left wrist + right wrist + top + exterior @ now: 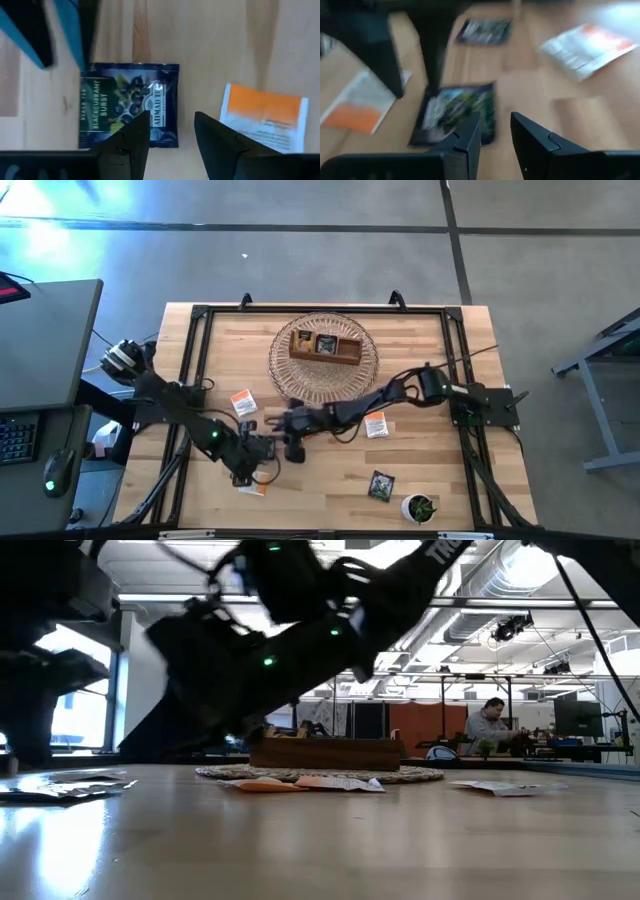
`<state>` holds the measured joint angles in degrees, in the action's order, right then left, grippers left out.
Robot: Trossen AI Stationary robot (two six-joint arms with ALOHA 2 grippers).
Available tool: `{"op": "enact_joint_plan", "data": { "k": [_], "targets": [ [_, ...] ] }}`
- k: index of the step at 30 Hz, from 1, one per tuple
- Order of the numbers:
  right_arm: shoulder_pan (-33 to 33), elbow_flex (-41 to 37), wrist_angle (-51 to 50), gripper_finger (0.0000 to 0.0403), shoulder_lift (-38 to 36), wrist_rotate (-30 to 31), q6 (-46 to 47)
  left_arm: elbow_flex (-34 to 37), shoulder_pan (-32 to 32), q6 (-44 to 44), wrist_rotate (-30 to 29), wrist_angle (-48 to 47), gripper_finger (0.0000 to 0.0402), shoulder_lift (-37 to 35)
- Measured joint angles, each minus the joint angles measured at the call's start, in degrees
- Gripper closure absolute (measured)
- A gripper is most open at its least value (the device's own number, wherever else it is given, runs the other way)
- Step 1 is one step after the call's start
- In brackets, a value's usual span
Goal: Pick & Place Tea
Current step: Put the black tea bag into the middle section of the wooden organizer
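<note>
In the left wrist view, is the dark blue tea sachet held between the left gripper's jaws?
No. The dark blue sachet lies flat on the wooden table beyond the left gripper, whose jaws stand open and empty.

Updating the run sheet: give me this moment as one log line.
left gripper: open above dark blue sachet | right gripper: open, near dark sachet | tray: holds sachets

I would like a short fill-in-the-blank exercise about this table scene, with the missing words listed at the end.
1. The wooden tray stands on a round ____ mat.
2. The left gripper hovers with open fingers over a dark sachet printed "Blackcurrant ____".
3. Beside that sachet lies a white-and-____ sachet.
4. The small plant grows in a ____ pot.

Missing words: woven; Burst; orange; white
</note>
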<state>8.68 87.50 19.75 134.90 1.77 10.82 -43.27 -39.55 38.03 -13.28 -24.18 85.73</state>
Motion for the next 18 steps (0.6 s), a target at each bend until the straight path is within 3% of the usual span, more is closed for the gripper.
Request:
{"op": "enact_joint_plan", "data": {
  "k": [6, 10, 18],
  "targets": [
    [-0.1, 9.8, -10.8, 0.03, 4.2, 0.3, 3.5, 0.0, -3.3, 6.4, -6.7, 1.0, 0.025, 4.1],
    [-0.1, 10.2, -11.7, 0.03, 4.4, 0.2, 6.1, -0.1, -4.4, 10.6, -10.6, -2.8, 0.025, 5.2],
    [-1.9, 10.2, -13.7, 0.03, 5.0, -2.8, 19.5, -0.3, -4.5, 13.3, -11.6, -3.7, 0.025, 6.6]
  ]
}}
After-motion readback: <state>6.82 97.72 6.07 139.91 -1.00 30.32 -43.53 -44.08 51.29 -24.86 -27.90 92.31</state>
